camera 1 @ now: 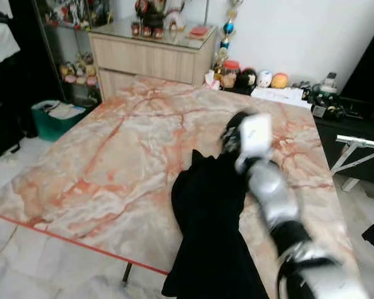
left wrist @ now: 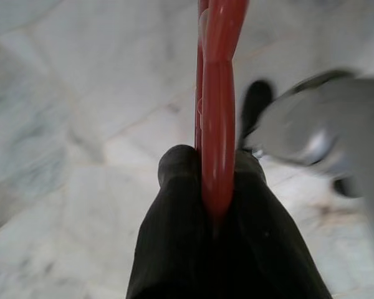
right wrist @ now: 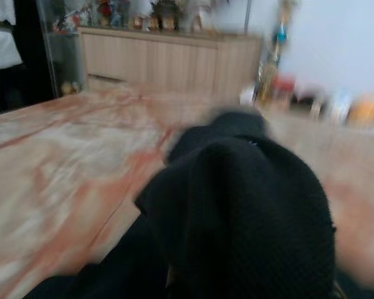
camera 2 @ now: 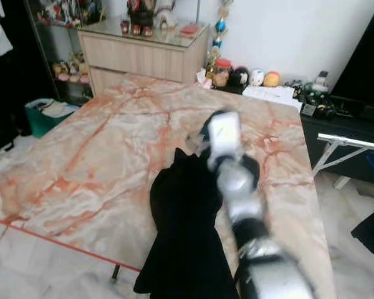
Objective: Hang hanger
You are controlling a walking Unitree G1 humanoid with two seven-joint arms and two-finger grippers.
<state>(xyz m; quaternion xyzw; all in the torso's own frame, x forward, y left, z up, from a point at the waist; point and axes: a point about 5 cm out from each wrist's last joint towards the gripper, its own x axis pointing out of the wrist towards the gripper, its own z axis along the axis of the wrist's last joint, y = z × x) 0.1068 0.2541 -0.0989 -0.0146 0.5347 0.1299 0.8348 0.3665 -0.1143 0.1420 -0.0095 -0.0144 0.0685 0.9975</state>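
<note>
**Hanger gripped, garment on the worktop, nothing hung**

Furthest left, a green bin [camera 1: 52, 118] is seen on the floor beside the marble worktop [camera 1: 106, 168], well away from either set of fingers. In the left wrist view, the left gripper [left wrist: 216, 180] is seen with its two black fingers [left wrist: 174, 205] closed together on a red hanger [left wrist: 218, 112], which runs straight out between them over pale floor tiles; a blurred silver part, probably belonging to the robot, is seen just beside it.

Further right, a black garment [camera 1: 209, 230] is spread on the worktop, its lower part draped over the near edge. The right arm is stretched out above it, and the right gripper [camera 1: 234, 134] is placed at the garment's far end. In the right wrist view, black cloth [right wrist: 237, 205] is bunched directly in front of those fingers and hides them, so it cannot be told whether they are apart or closed on it. Beyond the fingers a wooden cabinet [camera 1: 153, 56] is set against the wall.

The task is judged to be at an early stage: the hanger has been secured, but it is not yet inside the garment, and a white metal rail is seen to the right of the worktop. The threading of the hanger and the hanging itself appear to be left.
</note>
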